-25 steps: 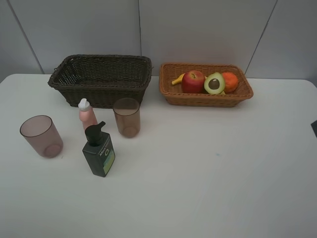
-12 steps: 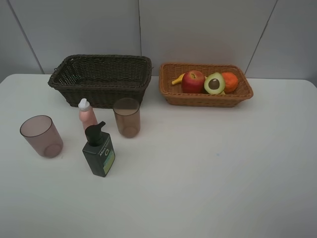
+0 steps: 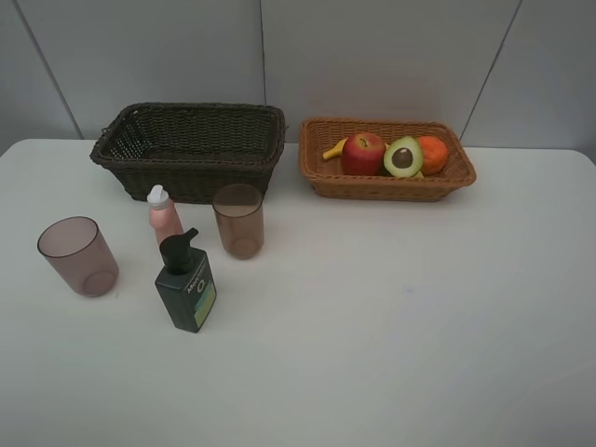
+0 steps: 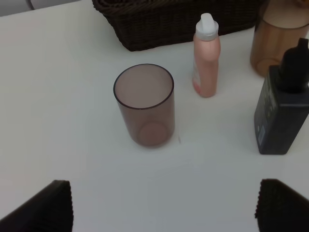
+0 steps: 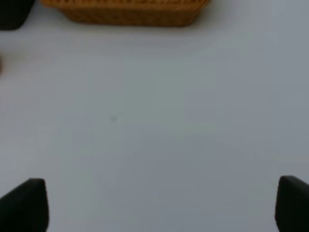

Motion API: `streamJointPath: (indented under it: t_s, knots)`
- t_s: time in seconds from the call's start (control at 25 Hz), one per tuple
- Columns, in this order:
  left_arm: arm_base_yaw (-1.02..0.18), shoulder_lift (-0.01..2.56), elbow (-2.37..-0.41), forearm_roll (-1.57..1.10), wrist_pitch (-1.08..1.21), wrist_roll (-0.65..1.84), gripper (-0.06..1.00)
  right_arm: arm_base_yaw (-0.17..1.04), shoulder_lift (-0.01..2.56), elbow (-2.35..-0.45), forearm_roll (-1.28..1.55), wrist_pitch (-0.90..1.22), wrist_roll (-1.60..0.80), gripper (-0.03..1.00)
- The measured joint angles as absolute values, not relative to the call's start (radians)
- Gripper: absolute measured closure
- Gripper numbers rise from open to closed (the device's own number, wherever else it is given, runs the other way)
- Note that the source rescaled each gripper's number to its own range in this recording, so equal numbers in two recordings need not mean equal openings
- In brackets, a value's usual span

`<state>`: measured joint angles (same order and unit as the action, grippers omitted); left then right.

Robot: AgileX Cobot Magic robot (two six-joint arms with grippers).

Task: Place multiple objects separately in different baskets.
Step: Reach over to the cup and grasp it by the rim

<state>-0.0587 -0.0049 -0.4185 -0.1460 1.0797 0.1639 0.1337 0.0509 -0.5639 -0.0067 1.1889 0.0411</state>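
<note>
On your table [image 3: 419,326] the dark brown basket [image 3: 186,177] sits empty beside the tan basket [image 3: 391,189], which holds apple [image 3: 363,154], avocado [image 3: 403,156], orange [image 3: 433,152] and banana [image 3: 333,149]: fruit done, I'd say. Pump bottle [image 3: 186,284], two cups [image 3: 238,221] and pink bottle [image 3: 165,216] stand in front of the dark one. Your left hand [image 4: 166,203] and right hand [image 5: 157,203] both hang spread wide, gripping nothing; the left overlooks the outer cup [image 4: 144,104], so lower, close, carry it in.

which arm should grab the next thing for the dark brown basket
Left. The open left gripper faces a translucent brownish-pink cup, the small pink bottle and the dark green pump bottle, all near the dark brown wicker basket. The right gripper faces only white table and the light orange-tan wicker basket.
</note>
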Motion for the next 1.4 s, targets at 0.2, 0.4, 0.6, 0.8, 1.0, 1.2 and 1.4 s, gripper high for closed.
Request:
streamJointPath:
  t_s: [0.2,0.4,0.6,0.8,1.0,1.2,1.4]
  knots:
    - [-0.059,-0.005,-0.419,-0.146,1.080,0.164,-0.06,0.041,-0.003,-0.553,-0.013,1.119,0.020,-0.03]
    - [-0.059,-0.005,-0.419,-0.146,1.080,0.164,-0.06,0.022,-0.004,-0.518,-0.012,1.058,-0.022,-0.03]
    - [-0.059,-0.005,-0.419,-0.146,1.080,0.164,-0.06,0.022,-0.004,-0.518,-0.053,1.055,0.023,-0.03]
    - [-0.059,-0.005,-0.419,-0.146,1.080,0.164,-0.06,0.022,-0.004,-0.518,-0.073,1.055,0.052,-0.03]
    - [-0.059,-0.005,-0.419,-0.146,1.080,0.164,-0.06,0.022,-0.004,-0.518,-0.075,1.053,0.053,-0.03]
    - [-0.059,-0.005,-0.419,-0.146,1.080,0.164,-0.06,0.022,-0.004,-0.518,-0.076,1.053,0.053,-0.03]
    - [-0.059,-0.005,-0.419,-0.146,1.080,0.164,-0.06,0.022,-0.004,-0.518,-0.077,1.053,0.053,-0.03]
